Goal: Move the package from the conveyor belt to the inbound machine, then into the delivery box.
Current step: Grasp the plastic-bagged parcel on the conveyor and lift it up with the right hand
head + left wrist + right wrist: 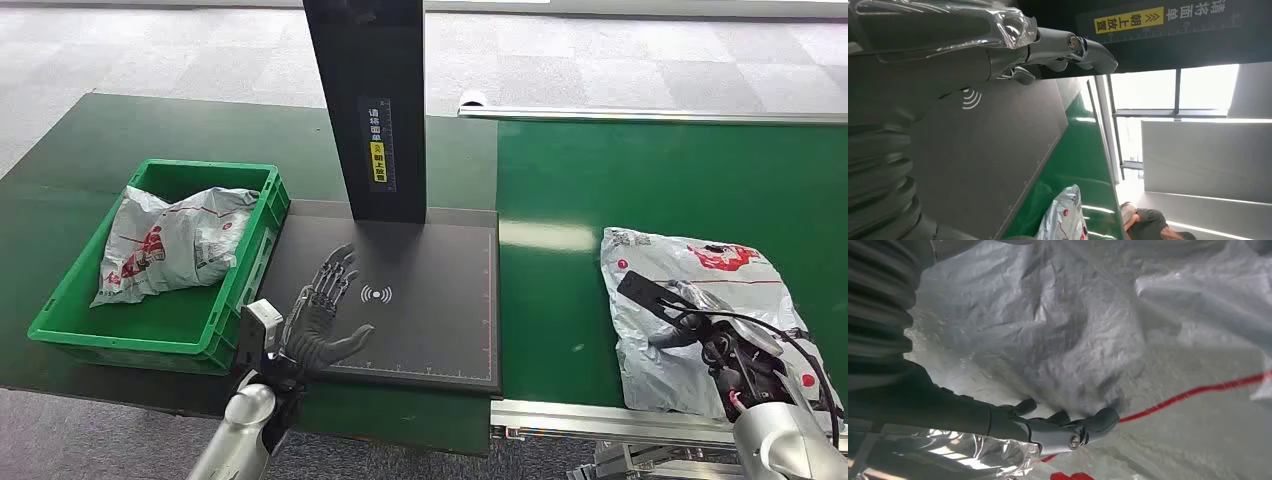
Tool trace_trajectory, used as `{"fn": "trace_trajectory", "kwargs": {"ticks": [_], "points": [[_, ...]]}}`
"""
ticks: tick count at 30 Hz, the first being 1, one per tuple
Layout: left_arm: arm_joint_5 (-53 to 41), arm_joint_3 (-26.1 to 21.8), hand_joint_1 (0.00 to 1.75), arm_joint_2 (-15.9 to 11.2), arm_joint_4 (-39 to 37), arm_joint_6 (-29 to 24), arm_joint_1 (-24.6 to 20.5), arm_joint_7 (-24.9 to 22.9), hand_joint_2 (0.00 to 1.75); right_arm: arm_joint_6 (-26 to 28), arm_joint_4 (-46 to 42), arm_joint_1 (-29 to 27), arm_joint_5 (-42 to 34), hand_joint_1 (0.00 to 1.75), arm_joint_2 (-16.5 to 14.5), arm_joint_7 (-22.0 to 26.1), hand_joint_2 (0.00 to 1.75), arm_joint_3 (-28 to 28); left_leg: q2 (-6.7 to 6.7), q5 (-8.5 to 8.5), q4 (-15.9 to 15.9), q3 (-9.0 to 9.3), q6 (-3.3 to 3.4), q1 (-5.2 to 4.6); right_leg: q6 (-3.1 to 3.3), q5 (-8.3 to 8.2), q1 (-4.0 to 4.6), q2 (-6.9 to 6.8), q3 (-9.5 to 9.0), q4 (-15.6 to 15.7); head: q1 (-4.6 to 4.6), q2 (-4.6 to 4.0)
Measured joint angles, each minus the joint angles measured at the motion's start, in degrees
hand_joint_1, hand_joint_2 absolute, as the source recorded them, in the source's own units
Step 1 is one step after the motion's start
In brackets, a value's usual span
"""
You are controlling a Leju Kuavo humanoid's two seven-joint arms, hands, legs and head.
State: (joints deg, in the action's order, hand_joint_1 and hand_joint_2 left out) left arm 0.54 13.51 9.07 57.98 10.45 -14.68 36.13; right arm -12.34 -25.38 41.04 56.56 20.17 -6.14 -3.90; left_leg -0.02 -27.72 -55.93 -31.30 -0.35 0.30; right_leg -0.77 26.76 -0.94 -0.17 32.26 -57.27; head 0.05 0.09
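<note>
**Grey carpet floor, green work surface, bright windows at the side**

The floor [180, 50] is laid in pale grey carpet tiles with a faint square pattern, running behind and to the left of the work area and showing again along the near edge. A dark green table top [60, 190] spreads across the left and middle. In the left wrist view, large windows [1168, 92] with dark frames let in strong daylight that washes out the panes. Just beside them stands a plain pale grey wall panel [1208, 160]. A person [1148, 222] in a dark top sits low by that wall.
</note>
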Motion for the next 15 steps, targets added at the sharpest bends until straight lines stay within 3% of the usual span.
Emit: {"fn": "trace_trajectory", "kwargs": {"ticks": [6,10,15], "points": [[-0.03,0.0,0.0,0.02,-1.13,-0.97,-0.22,0.36,1.75,-2.45,3.44,1.96,2.23,0.02,0.48,-3.5,1.75,-3.53,0.01,0.0,0.0,0.01,0.0,0.0,0.0,0.0,0.0,0.0,0.0,0.0,-0.01,0.0],[-0.02,-0.01,0.0,0.02,-1.45,-1.52,-0.02,0.45,1.75,-4.13,4.75,3.02,3.31,1.75,0.64,-4.47,1.75,-5.53,0.01,0.02,0.0,0.02,0.03,0.0,0.0,0.0,0.0,-0.02,-0.02,0.0,0.0,0.0],[-0.02,0.0,0.0,0.02,-1.57,-1.85,0.32,0.48,1.75,-3.04,5.35,3.21,3.5,1.75,0.7,-4.71,1.75,-6.68,0.01,0.02,0.0,0.02,0.03,0.0,0.0,0.0,0.0,-0.02,-0.03,0.0,0.01,0.0]]}}
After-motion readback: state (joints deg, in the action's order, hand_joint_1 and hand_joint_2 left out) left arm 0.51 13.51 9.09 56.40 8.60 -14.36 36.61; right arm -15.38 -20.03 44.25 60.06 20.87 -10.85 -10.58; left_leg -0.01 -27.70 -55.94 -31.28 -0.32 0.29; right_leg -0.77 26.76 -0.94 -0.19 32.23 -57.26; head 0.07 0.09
